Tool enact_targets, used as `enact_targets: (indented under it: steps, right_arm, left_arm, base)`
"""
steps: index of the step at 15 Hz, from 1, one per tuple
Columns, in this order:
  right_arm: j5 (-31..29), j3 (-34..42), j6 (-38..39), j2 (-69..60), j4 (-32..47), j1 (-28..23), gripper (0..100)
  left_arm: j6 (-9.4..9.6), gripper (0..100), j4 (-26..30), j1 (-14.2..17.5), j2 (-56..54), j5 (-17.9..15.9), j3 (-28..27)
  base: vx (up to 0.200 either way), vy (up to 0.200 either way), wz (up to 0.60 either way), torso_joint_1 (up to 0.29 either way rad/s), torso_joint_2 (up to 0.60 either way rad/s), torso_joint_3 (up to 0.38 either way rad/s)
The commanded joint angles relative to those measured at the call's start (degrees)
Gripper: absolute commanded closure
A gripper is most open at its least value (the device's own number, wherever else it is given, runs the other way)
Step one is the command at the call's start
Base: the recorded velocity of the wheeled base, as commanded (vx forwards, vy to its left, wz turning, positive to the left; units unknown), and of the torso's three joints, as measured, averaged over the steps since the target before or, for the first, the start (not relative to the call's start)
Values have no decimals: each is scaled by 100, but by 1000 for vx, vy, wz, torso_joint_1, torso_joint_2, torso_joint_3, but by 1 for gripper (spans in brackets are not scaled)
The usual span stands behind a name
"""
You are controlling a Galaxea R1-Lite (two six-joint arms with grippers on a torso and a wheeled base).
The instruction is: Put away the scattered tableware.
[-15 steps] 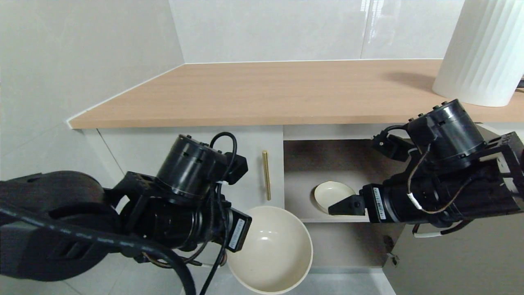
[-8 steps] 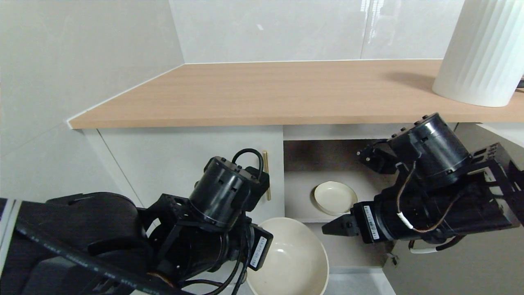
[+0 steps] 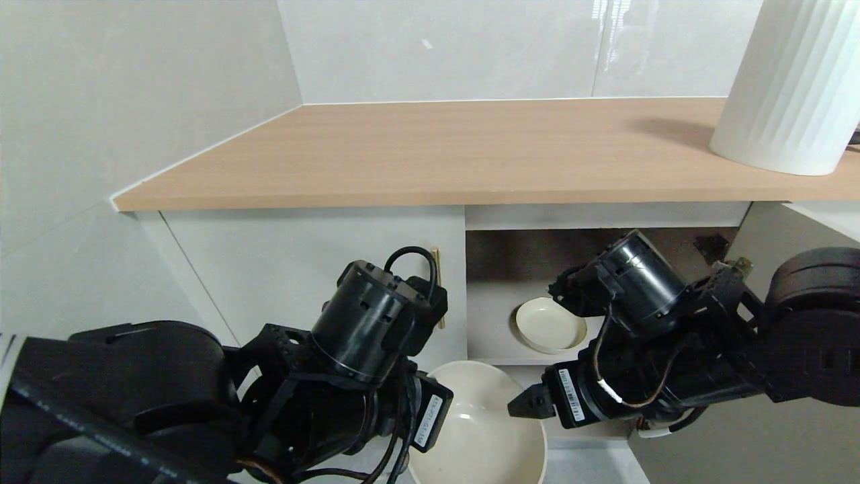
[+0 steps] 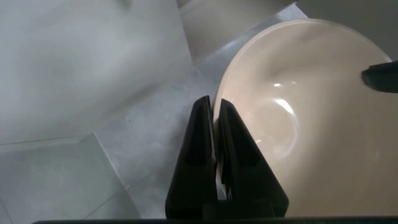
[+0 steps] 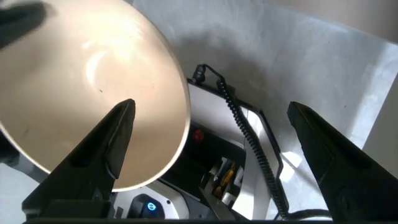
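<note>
The left claw (image 4: 216, 106) clamps the rim of the large bowl (image 3: 480, 430), held below the front edge of the cabinet shelf (image 3: 490, 323); the right claw (image 5: 211, 109), spread apart, hangs just beside it. To shelve well: raise the bowl level, clearing the edge and the small dish (image 3: 549, 325).

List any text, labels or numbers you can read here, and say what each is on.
Nothing readable.
Too small to read: left wrist sticker, a barcode and tiny print.
Too small to read: right wrist sticker, the same kind of label.
No print visible: large bowl, small dish, ribbed white container.
</note>
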Motion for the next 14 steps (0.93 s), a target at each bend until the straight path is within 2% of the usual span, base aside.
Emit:
enact_targets:
  steps: [1, 11, 12, 14]
  right_arm:
    - [8, -1, -1, 114, 1, 36, 100]
    - [17, 8, 26, 184, -131, 71, 100]
    - [17, 26, 26, 184, -131, 71, 100]
    - [17, 26, 26, 193, -131, 71, 100]
  left_arm:
    - [-2, 100, 1, -21, -36, 1, 2]
    - [-2, 100, 1, -83, -89, 1, 11]
    - [-2, 0, 10, -83, -89, 10, 20]
    - [-89, 0, -8, -83, -98, 36, 2]
  base:
    - [0, 0, 0, 0, 0, 0]
    - [0, 0, 0, 0, 0, 0]
    - [0, 0, 0, 0, 0, 0]
    - [0, 0, 0, 0, 0, 0]
